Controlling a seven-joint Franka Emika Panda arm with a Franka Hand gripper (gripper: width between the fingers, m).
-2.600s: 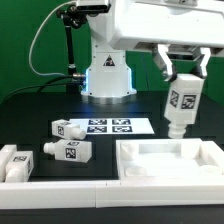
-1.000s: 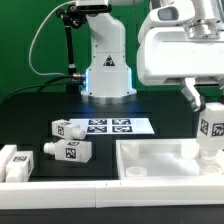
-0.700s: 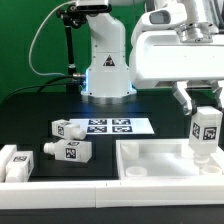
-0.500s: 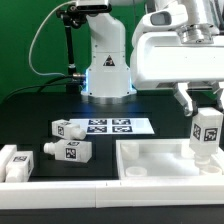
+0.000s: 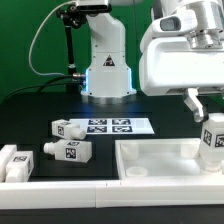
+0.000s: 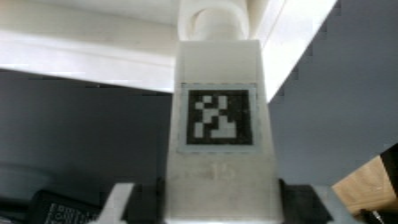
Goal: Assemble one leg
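leg (image 5: 212, 138): upright, narrow tip down, at 3 o'clock in the exterior view, over the near right corner of the tray (image 5: 150, 173); whether the tip touches it cannot be told.
gripper (image 5: 209, 113): clamped on the leg, fingers (image 6: 121, 204) pressed to either side.
spare legs (image 5: 68, 129) (image 5: 68, 151): three lying at 9 o'clock, well apart from the gripper.
marker board (image 5: 110, 126): flat at centre, beside them.

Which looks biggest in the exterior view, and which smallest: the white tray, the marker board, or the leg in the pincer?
1. White tray: clearly biggest.
2-3. Marker board and held leg: too close to rank. The board looks longer but flatter, the leg shorter but thicker, and it seems nearer the camera.
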